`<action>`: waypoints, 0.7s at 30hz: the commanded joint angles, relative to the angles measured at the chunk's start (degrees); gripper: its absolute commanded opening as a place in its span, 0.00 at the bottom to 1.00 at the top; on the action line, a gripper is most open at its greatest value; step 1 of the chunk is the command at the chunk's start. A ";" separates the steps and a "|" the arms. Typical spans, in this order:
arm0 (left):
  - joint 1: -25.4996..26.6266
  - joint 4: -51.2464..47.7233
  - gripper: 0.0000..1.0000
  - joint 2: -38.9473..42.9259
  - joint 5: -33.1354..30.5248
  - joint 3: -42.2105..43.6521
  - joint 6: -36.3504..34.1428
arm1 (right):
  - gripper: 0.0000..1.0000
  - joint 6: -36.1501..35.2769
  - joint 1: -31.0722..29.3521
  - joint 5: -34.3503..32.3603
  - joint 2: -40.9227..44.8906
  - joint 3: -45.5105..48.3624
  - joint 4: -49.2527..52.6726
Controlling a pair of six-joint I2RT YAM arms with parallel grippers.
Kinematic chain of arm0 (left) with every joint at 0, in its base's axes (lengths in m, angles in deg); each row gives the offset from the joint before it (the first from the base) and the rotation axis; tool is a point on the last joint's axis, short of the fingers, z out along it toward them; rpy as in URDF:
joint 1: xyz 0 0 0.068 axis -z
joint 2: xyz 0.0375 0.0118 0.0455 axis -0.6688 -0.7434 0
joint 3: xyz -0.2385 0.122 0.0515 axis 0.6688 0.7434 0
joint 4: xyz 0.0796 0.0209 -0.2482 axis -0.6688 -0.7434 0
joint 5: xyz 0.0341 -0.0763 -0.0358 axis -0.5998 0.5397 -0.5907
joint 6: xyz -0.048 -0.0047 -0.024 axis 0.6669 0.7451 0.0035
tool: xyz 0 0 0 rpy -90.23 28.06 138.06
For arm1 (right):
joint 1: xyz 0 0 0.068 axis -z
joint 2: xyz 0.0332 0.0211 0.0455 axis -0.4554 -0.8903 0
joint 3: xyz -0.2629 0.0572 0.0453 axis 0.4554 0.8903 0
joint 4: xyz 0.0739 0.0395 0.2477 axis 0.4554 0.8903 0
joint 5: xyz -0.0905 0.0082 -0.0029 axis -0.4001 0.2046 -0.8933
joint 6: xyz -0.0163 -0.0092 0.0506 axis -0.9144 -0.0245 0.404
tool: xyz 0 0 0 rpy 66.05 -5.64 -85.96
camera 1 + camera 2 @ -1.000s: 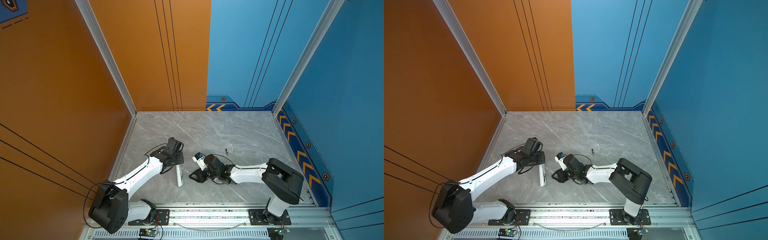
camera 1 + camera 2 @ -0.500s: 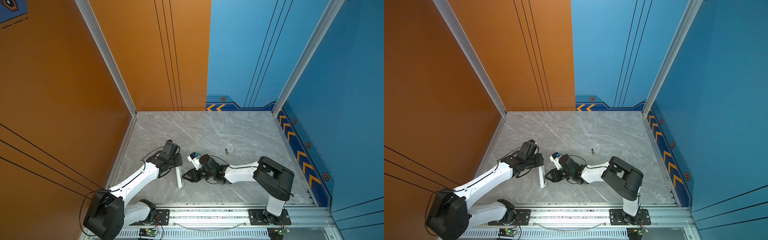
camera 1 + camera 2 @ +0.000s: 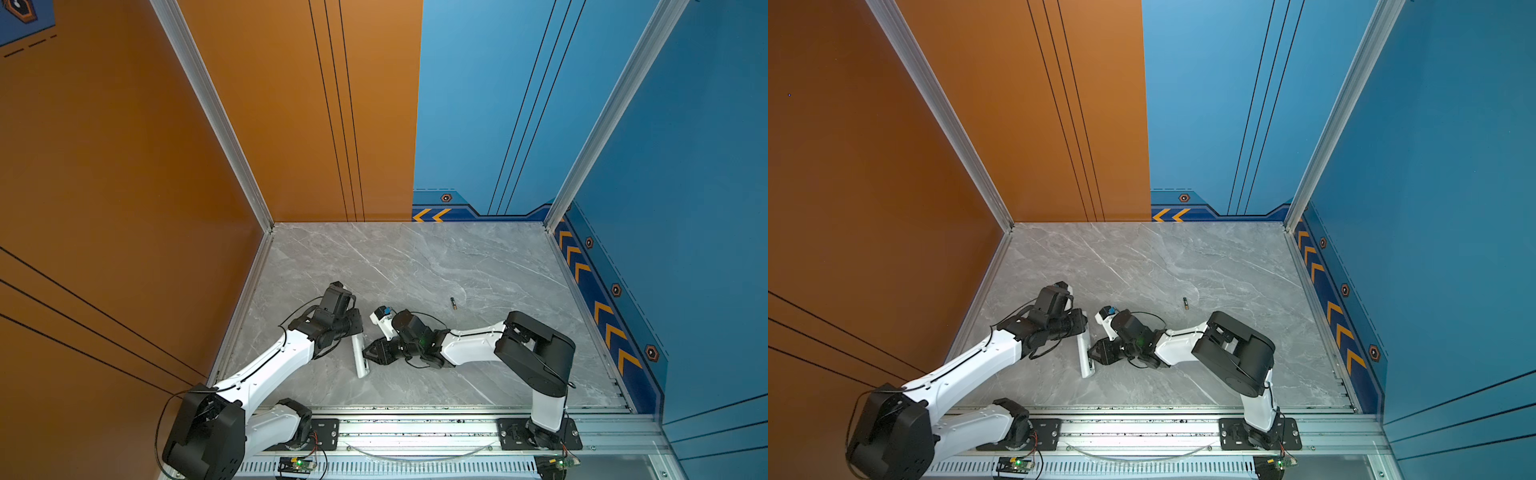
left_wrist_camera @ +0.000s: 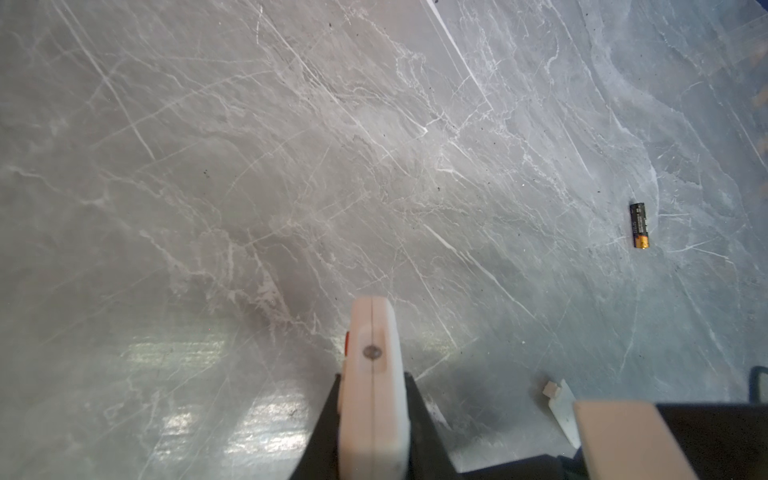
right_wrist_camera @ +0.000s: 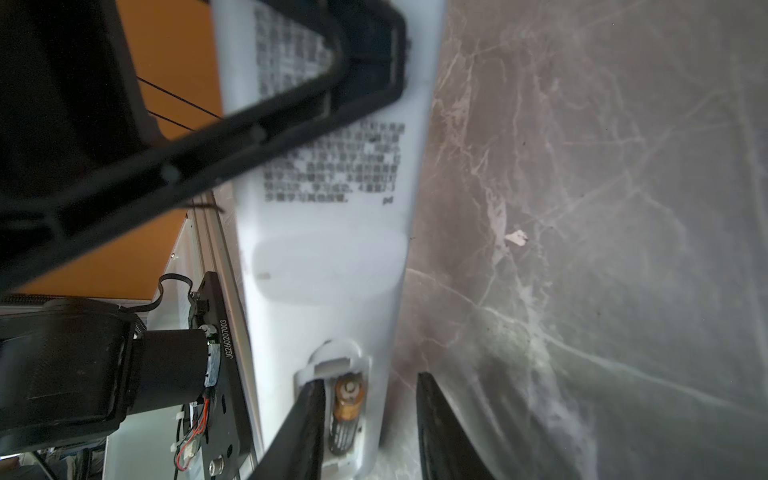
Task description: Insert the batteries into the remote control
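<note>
One remote (image 3: 360, 357): slim white bar left of centre on the table (image 3: 415, 257), its labelled back facing the right arm, bay open at its near end.
Left pincer (image 4: 372, 415): clamped tight on the remote's far end.
Seated battery (image 5: 348, 399): gold-banded, lay in the bay.
Right pincer (image 5: 370, 380): jaws parted, gripping nothing; one finger stood in the bay beside that battery, the other off the remote's edge.
Loose battery (image 3: 453, 303): black, gold-ended, well apart to the right.

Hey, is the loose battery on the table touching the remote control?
Apart. In both top views the loose battery lies on bare table, clear of the remote control.
</note>
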 commanded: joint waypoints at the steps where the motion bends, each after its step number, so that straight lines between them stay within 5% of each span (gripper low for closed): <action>1: -0.19 0.99 0.00 0.69 1.01 1.50 0.12 | 0.33 0.34 -0.51 -1.03 -1.58 -2.06 1.14; 21: -0.47 1.96 0.00 2.12 0.74 2.86 0.52 | 0.05 0.09 -0.82 -0.66 -1.57 -2.38 2.25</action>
